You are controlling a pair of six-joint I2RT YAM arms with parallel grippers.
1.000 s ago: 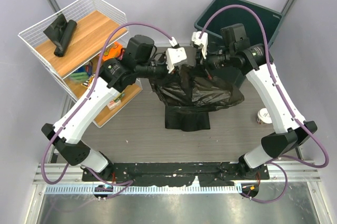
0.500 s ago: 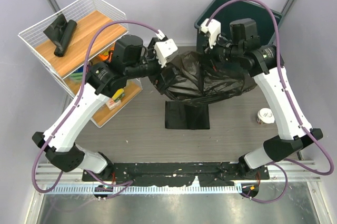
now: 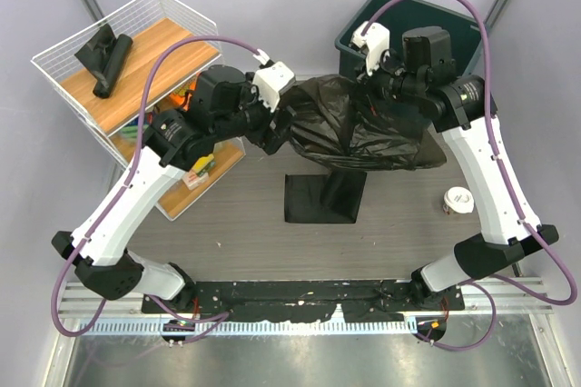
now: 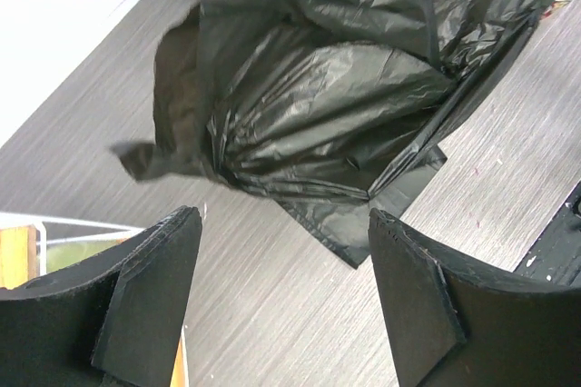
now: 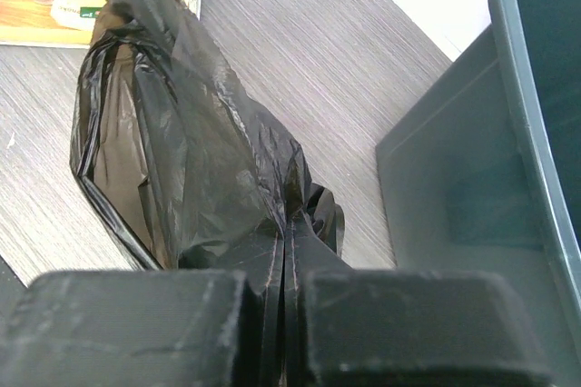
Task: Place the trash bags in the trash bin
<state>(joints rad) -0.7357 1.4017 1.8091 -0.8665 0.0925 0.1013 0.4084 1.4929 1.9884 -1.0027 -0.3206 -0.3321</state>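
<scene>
The right pincer (image 5: 289, 314) is pressed together on a gathered fold of the big crinkled bag (image 3: 363, 128), pinching it just beside the near wall of the bin (image 5: 445, 187); the rest of the bag trails away to the left over the tabletop (image 3: 236, 223). The left pincer (image 4: 286, 287) is spread wide with nothing between its fingers, hovering close to the bag's loose left end.

A flat folded sheet (image 3: 322, 198) lies on the tabletop under the near edge of the big bag; whether the two touch I cannot tell. A tight black roll (image 3: 104, 58) sits on the top shelf of the wire rack (image 3: 95, 25), well apart from the bin; at least two pieces have yet to go in.

The step in hand looks to be carrying the big bag over the rim. To do it well, I judge:
- raise the pinched end high enough that the hanging bulk clears the rim rather than snagging on the corner;
- bring the left pincer onto the trailing end and lift it too, so the bag travels as one bundle and does not drag the folded sheet;
- move both ends over the middle of the opening before letting go; thin plastic holds air and may drape over the edge if dropped near the wall;
- release the lower end first, then the upper.
</scene>
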